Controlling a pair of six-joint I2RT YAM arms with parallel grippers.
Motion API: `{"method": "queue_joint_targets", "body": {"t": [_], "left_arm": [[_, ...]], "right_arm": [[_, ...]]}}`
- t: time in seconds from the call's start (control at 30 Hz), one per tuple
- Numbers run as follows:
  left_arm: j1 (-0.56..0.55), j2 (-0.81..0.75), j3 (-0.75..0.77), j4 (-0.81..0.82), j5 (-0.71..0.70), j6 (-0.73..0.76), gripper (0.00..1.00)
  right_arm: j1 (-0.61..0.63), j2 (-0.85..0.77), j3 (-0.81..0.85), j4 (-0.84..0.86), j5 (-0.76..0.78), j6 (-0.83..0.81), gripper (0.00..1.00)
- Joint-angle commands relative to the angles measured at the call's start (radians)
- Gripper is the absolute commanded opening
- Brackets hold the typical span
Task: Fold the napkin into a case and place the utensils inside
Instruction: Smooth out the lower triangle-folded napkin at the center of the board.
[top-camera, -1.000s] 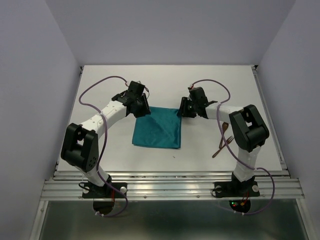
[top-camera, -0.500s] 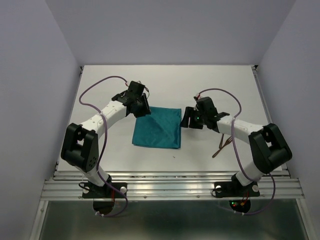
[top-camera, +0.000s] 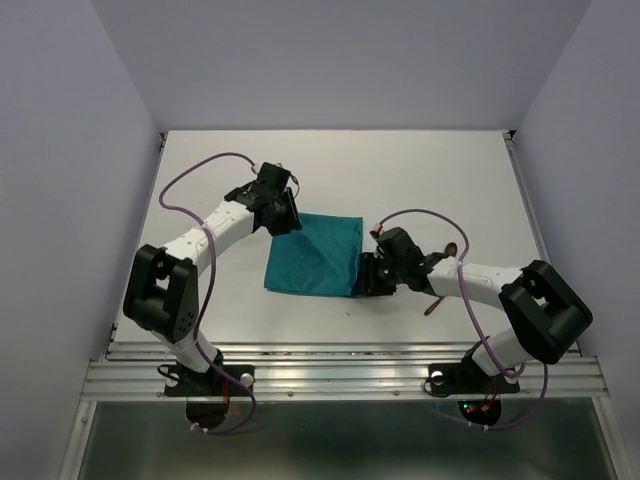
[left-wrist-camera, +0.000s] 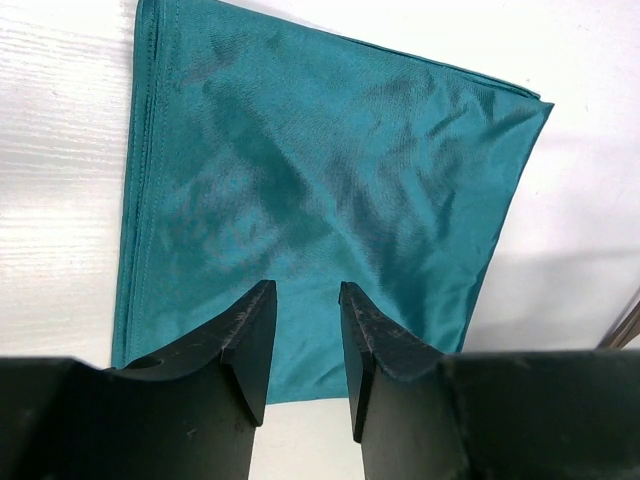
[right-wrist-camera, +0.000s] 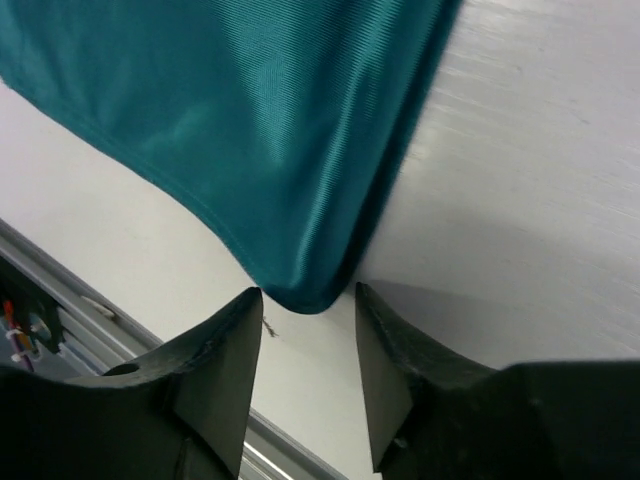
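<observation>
The teal napkin (top-camera: 313, 255) lies flat on the white table as a rough square, with stacked hems showing along one edge in the left wrist view. My left gripper (top-camera: 287, 217) hovers at its far left corner, jaws open over the cloth (left-wrist-camera: 300, 170) with nothing pinched. My right gripper (top-camera: 363, 280) sits at the near right corner, open, and the corner of the cloth (right-wrist-camera: 300, 285) lies just ahead of its fingertips (right-wrist-camera: 245, 310). The reddish-brown utensils (top-camera: 436, 302) lie right of the napkin, mostly hidden under my right forearm.
The metal rail (top-camera: 340, 360) of the table's near edge runs close behind my right gripper and shows in the right wrist view (right-wrist-camera: 60, 280). Purple cables loop above both arms. White walls enclose the table on three sides.
My right arm has swung from the napkin's far right corner down to its near right corner. The left arm and the napkin have stayed where they were.
</observation>
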Motion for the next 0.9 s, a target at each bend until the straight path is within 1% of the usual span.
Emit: {"method": "queue_joint_targets", "body": {"t": [0.0, 0.13, 0.2, 0.23, 0.3, 0.33, 0.4, 0.43, 0.47, 0.5, 0.53, 0.57, 0.6, 0.67, 0.73, 0.87], "left_arm": [[-0.004, -0.011, 0.020, 0.003, -0.010, 0.006, 0.42], [-0.004, -0.002, 0.012, 0.008, -0.004, 0.007, 0.42], [-0.004, 0.003, 0.010, 0.014, -0.001, 0.007, 0.42], [-0.004, 0.006, 0.010, 0.015, 0.002, 0.007, 0.42], [-0.004, 0.009, 0.012, 0.017, 0.006, 0.009, 0.42], [-0.004, 0.012, 0.013, 0.018, 0.008, 0.010, 0.42], [-0.006, 0.012, 0.013, 0.021, 0.010, 0.013, 0.42], [-0.004, 0.017, 0.013, 0.021, 0.010, 0.015, 0.42], [-0.004, 0.020, 0.012, 0.023, 0.011, 0.018, 0.42], [-0.004, 0.021, 0.012, 0.023, 0.013, 0.020, 0.42], [-0.004, 0.026, 0.013, 0.024, 0.017, 0.023, 0.42], [-0.006, 0.037, 0.010, 0.032, 0.028, 0.026, 0.42], [-0.004, 0.043, 0.012, 0.035, 0.033, 0.027, 0.42], [-0.006, 0.066, 0.021, 0.040, 0.040, 0.032, 0.42], [-0.006, 0.084, 0.029, 0.046, 0.040, 0.036, 0.42], [0.005, 0.129, 0.061, 0.051, 0.030, 0.044, 0.42]], "right_arm": [[-0.002, -0.004, -0.021, 0.061, -0.003, 0.038, 0.42], [-0.002, 0.002, -0.025, 0.048, 0.012, 0.029, 0.35], [-0.002, 0.010, -0.025, 0.047, 0.017, 0.027, 0.33], [-0.002, 0.011, -0.027, 0.050, 0.017, 0.027, 0.29], [-0.002, 0.013, -0.028, 0.050, 0.021, 0.029, 0.24], [-0.002, 0.011, -0.028, 0.050, 0.026, 0.032, 0.19], [-0.002, 0.010, -0.028, 0.048, 0.034, 0.032, 0.15], [-0.002, 0.010, -0.027, 0.044, 0.040, 0.029, 0.11], [-0.002, 0.011, -0.025, 0.038, 0.043, 0.027, 0.11], [-0.002, 0.011, -0.018, 0.030, 0.058, 0.026, 0.12], [-0.002, 0.015, -0.012, 0.019, 0.067, 0.024, 0.27], [-0.002, 0.015, -0.007, -0.004, 0.078, 0.020, 0.36], [-0.002, 0.012, -0.001, -0.023, 0.095, 0.017, 0.41], [-0.002, -0.016, 0.005, -0.044, 0.122, 0.012, 0.45], [-0.002, -0.038, 0.025, -0.071, 0.138, 0.004, 0.46], [-0.002, -0.070, 0.088, -0.103, 0.170, -0.005, 0.43]]}}
